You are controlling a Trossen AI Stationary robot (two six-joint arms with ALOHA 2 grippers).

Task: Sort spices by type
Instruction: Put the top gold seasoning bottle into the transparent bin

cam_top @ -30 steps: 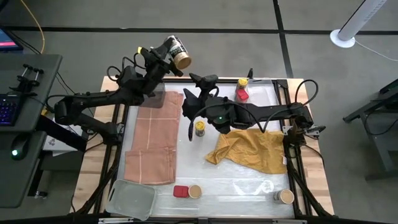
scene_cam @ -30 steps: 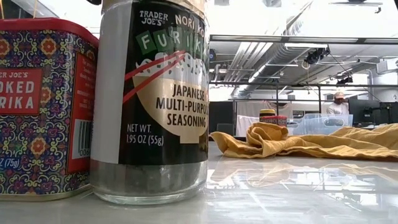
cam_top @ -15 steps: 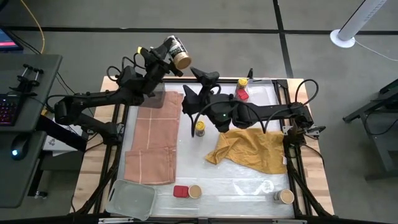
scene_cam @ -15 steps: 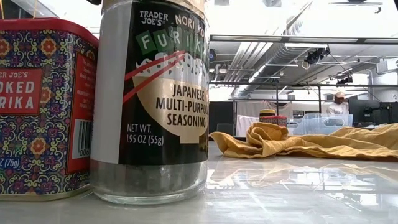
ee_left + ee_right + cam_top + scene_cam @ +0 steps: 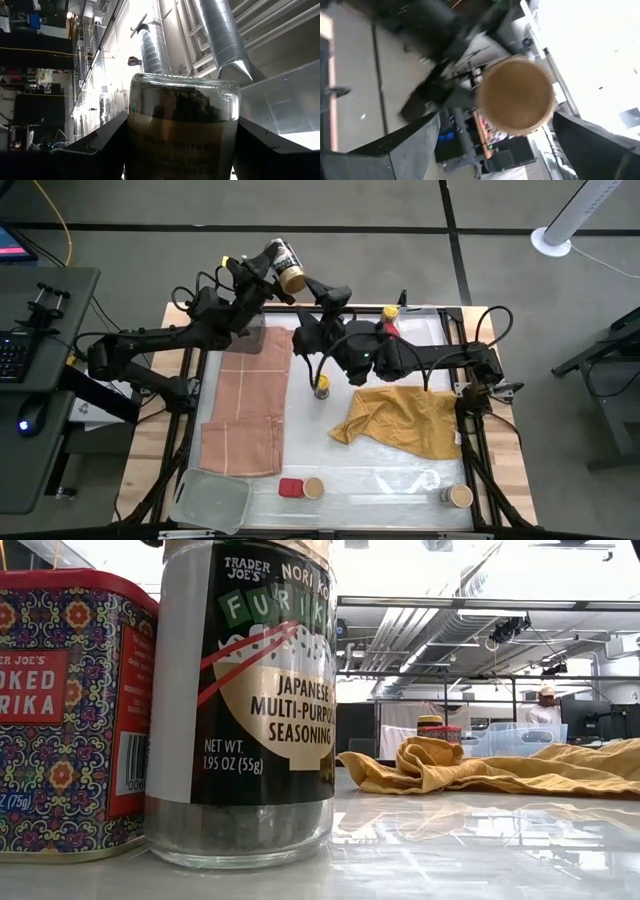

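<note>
Hidden or cut off: in the low view a red tin (image 5: 65,710) and a tan-topped jar (image 5: 248,700) stand close against the lens, both cropped at the frame edge, the jar's cap out of sight. They block the table's near left; the mustard cloth (image 5: 480,768), a far yellow-capped jar (image 5: 431,723), another red tin and the clear tray show past them. In the left wrist view the held jar (image 5: 183,127) fills the centre, its label dark and unreadable. The right wrist view is smeared; only the round tan lid (image 5: 516,96) reads clearly.

Left gripper (image 5: 272,262): raised past the table's far edge at about 11 o'clock, arm stretched from 9 o'clock. Fingers (image 5: 102,145) pinch the tan-topped jar (image 5: 288,266) on both sides, jar tipped sideways, lid toward 5 o'clock.

Right gripper (image 5: 327,295): arm crosses the table from 3 o'clock, wrist lifted toward 12 o'clock, fingers spread wide with nothing between them, close beside the held jar's lid and aimed at it. Contact cannot be told.

On the table, high view: a yellow-capped jar (image 5: 321,387) near centre, under the right arm. Another yellow cap (image 5: 390,312) and a red tin (image 5: 389,330) at 1 o'clock, partly covered by the arm. A tan lid (image 5: 460,496) at 5 o'clock. The clear tray (image 5: 212,502) at 7 o'clock. A pink cloth (image 5: 250,400) at 9 o'clock.
</note>
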